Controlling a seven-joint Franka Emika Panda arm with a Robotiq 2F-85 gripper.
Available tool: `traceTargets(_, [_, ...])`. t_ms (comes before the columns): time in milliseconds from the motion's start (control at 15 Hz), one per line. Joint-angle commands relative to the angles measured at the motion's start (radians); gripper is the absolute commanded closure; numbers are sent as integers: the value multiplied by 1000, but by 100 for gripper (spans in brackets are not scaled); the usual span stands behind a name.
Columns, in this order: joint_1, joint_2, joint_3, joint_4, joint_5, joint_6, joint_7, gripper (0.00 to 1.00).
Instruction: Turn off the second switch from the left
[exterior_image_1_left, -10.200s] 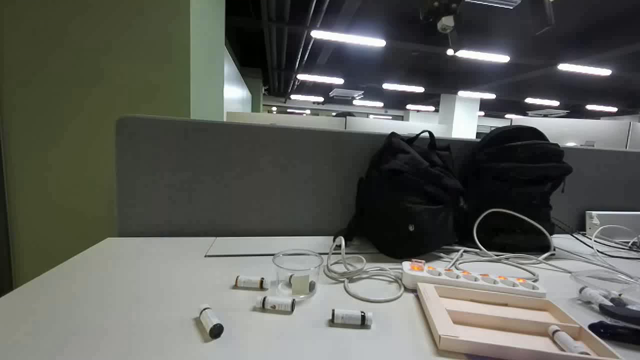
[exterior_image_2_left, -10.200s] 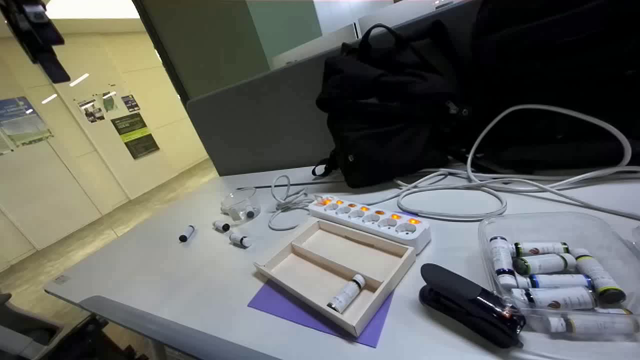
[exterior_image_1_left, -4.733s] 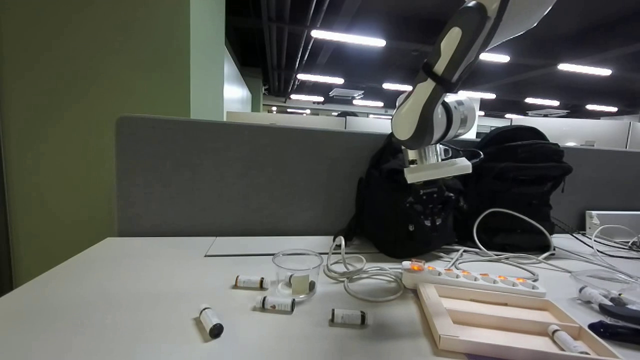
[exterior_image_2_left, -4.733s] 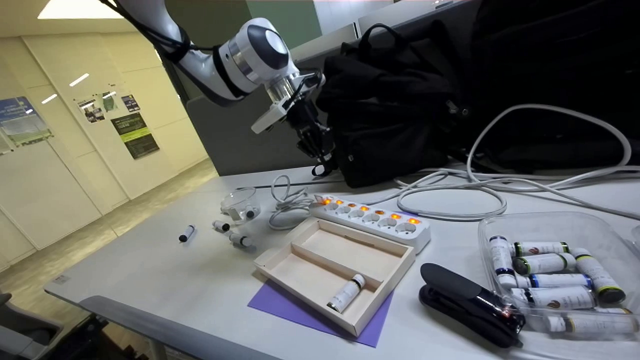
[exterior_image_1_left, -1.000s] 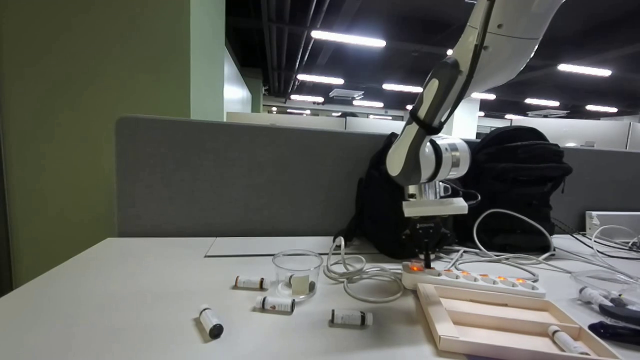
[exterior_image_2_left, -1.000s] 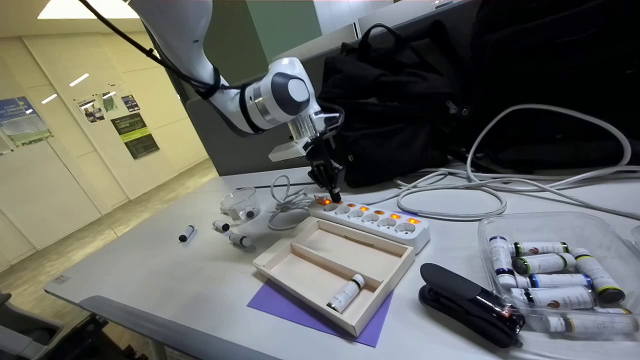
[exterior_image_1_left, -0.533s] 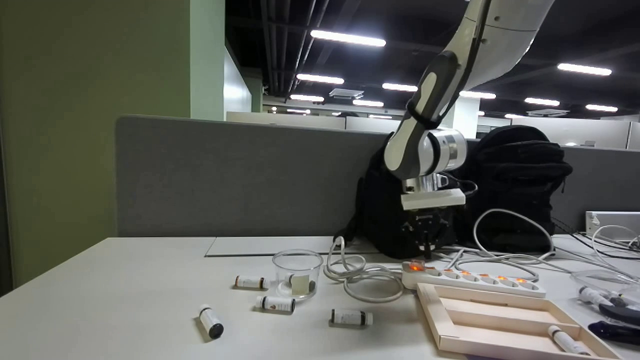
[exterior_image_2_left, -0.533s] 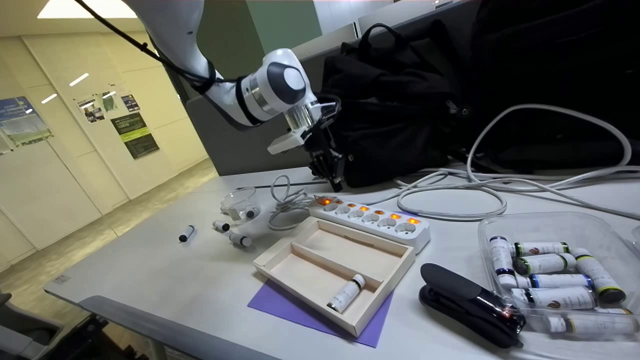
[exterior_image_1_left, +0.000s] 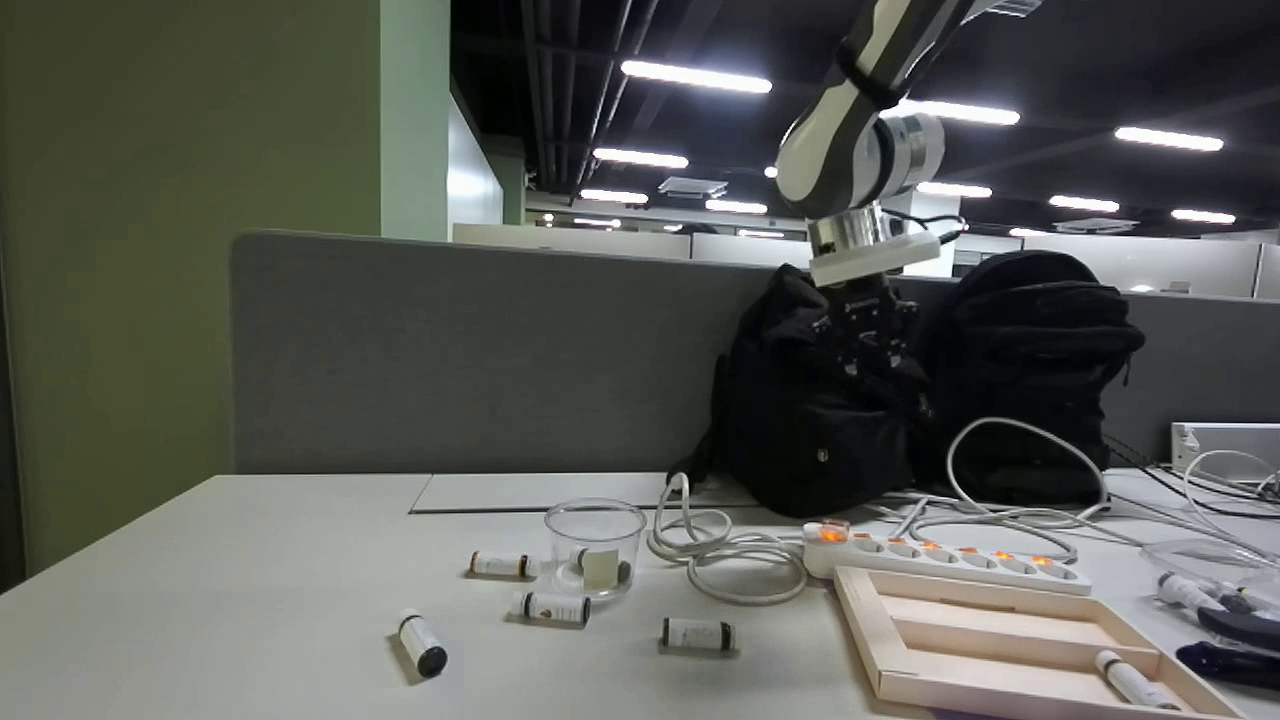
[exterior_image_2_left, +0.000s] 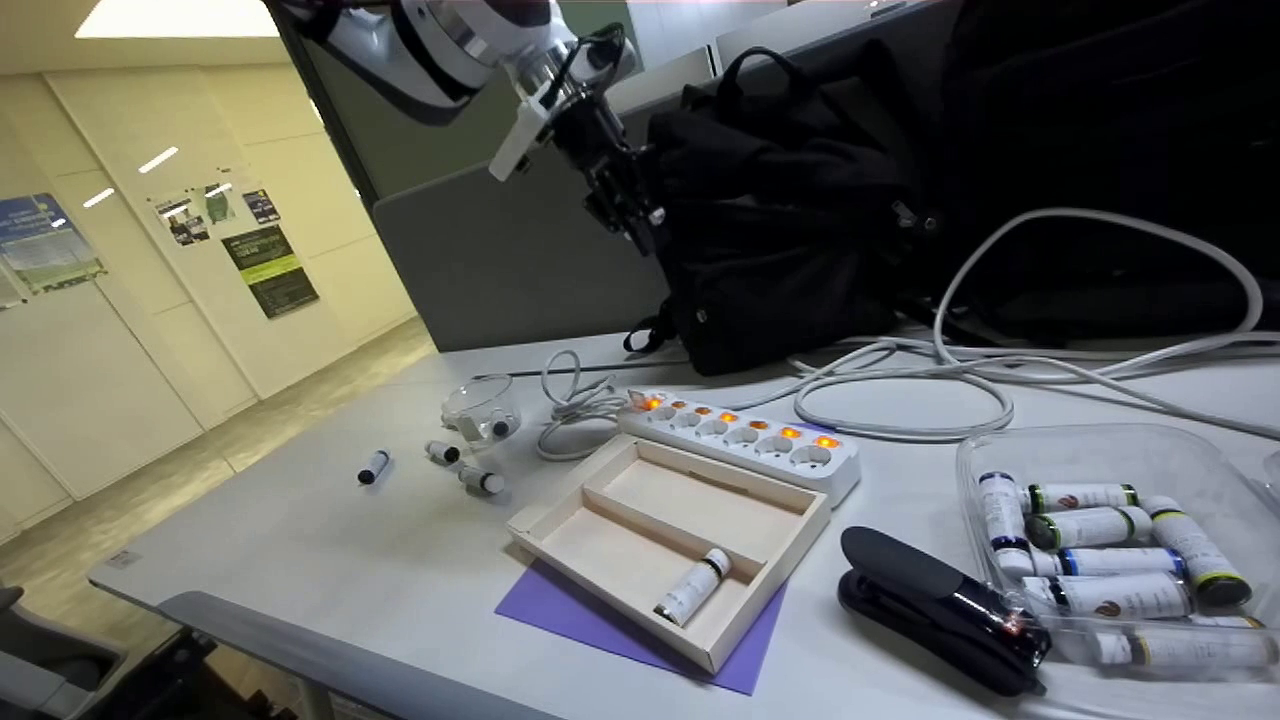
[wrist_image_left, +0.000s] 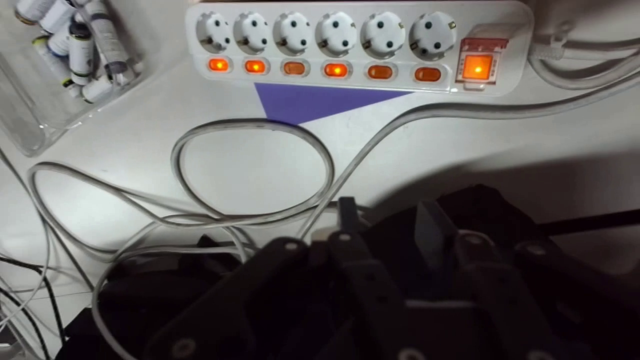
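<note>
The white power strip (exterior_image_1_left: 822, 563) lies on the table, its main switch (exterior_image_2_left: 652, 403) glowing at the left end in both exterior views. Beside it, the second switch from the left (exterior_image_2_left: 678, 406) looks dull orange. The wrist view shows the strip turned round, so this second switch (wrist_image_left: 428, 74), unlit, sits just left of the glowing main switch (wrist_image_left: 477, 67). Three of the small switches glow there; the rest are dull. High above the strip, in front of the backpack, my gripper (exterior_image_1_left: 872, 364) hangs apart from everything. A gap with nothing in it separates its fingers (wrist_image_left: 347, 212).
Black backpacks (exterior_image_1_left: 820, 420) stand behind the strip against the grey partition (exterior_image_1_left: 480, 350). White cables (wrist_image_left: 250, 122) loop around it. In front are a wooden tray (exterior_image_2_left: 625, 513), a black stapler (exterior_image_2_left: 930, 600) and a clear tub (exterior_image_2_left: 1110, 450) of bottles. A clear cup (exterior_image_1_left: 597, 520) stands leftward.
A second ago my shut fingers were down at the second switch; I have since risen well clear and the fingers have parted. That switch glowed several seconds ago and is dull now.
</note>
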Motion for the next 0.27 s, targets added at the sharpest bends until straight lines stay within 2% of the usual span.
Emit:
traceTargets(0, [-41, -30, 49, 2, -33, -45, 15, 58])
traceTargets(200, [-47, -70, 59, -10, -41, -87, 14, 41])
